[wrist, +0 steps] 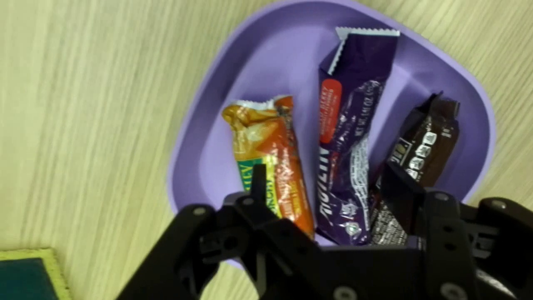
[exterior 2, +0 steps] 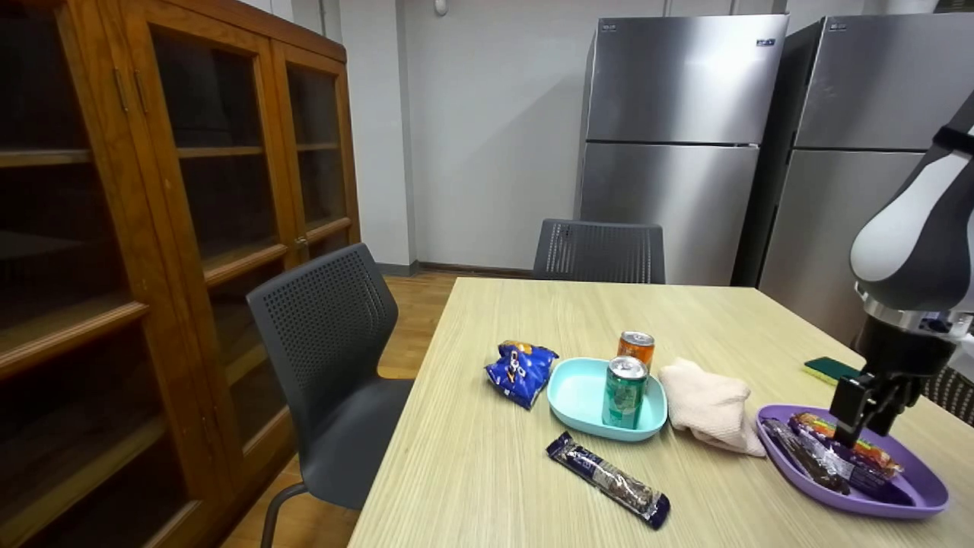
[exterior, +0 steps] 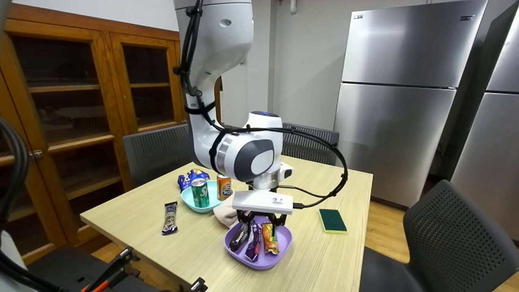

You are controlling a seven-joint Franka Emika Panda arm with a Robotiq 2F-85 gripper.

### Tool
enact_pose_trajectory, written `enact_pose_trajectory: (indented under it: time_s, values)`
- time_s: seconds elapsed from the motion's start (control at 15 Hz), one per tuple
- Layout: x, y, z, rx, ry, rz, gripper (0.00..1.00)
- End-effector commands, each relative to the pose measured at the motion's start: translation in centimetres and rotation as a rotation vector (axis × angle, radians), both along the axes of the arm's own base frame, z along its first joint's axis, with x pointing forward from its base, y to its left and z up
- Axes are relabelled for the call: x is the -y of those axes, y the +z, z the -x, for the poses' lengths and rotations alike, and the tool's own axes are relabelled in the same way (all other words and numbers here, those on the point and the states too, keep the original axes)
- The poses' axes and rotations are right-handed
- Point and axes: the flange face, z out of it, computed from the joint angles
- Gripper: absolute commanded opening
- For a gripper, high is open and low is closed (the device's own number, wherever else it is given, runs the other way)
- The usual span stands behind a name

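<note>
Wrist view: the hand (wrist: 325,175) stands spread, its fingers (wrist: 259,181) to either side of a purple-wrapped bar (wrist: 349,133).
That bar lies in a purple dish (wrist: 283,58), between an orange-wrapped bar (wrist: 272,139) and a brown-wrapped bar (wrist: 431,143); whether the fingers touch those two, I cannot tell. Farther off, in both exterior views, a pale cloth (exterior 2: 708,403) lies on the bench (exterior 2: 472,487) just beside that dish, then a turquoise dish (exterior 2: 582,392) with a green can (exterior 2: 625,392) in it and an orange can (exterior 2: 636,346) near, then a blue snack bag (exterior 2: 523,373); behind stands a steel refrigerator (exterior 2: 677,99).
</note>
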Motion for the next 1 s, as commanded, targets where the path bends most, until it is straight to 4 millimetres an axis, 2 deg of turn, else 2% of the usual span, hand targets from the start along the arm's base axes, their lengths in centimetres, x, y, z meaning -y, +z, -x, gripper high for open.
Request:
enact_pose_trajectory:
  time_s: [0.0, 0.33, 0.4, 0.93]
  values:
    - [1.4, 2.7, 0.8, -0.008, -0.075, 0.057, 1.00]
    - [2.3, 4.0, 2.2, -0.001, -0.094, 0.099, 1.00]
    - [2.6, 2.7, 1.3, 0.008, -0.079, 0.086, 1.00]
    - [2.6, 3.0, 1.9, 0.006, -0.083, 0.094, 1.00]
